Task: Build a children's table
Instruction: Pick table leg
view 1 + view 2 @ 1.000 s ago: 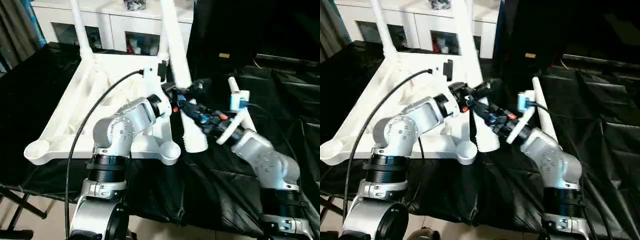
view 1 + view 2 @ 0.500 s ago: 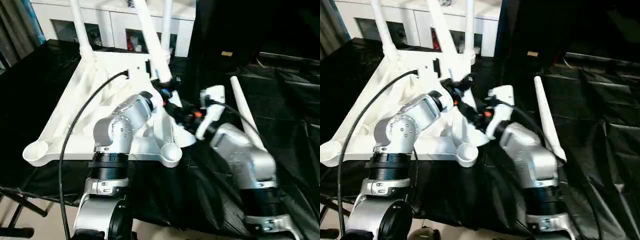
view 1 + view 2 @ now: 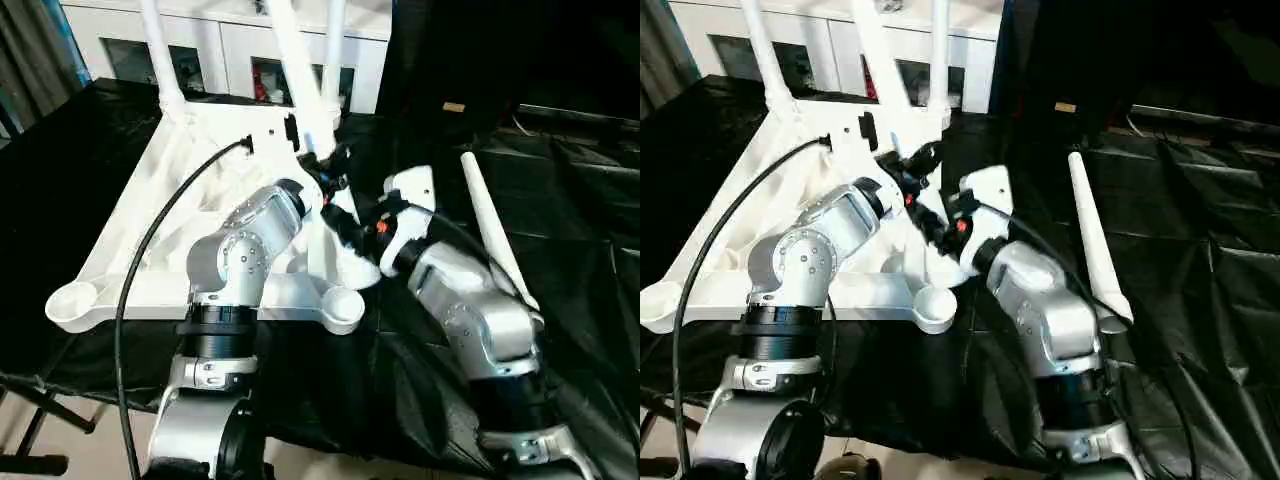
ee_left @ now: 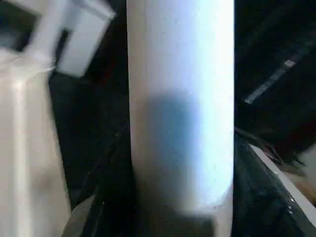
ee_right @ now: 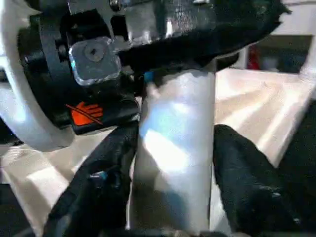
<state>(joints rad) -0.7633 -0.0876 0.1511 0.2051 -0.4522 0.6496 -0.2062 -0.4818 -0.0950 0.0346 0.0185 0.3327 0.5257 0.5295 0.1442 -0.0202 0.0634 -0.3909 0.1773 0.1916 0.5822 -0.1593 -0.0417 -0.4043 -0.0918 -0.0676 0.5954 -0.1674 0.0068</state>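
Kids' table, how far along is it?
Done: two legs stand at the upturned tabletop far corners. In hand: right tool grips a third leg, left tool alongside. Left: seat it, then the fourth leg lying on the cloth; near sockets empty.

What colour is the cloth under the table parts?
Black. The cloth shows best in the left eye view, lying under the white tabletop.

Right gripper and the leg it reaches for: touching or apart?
Touching. The right wrist view shows both black fingers pressed against the sides of the white leg.
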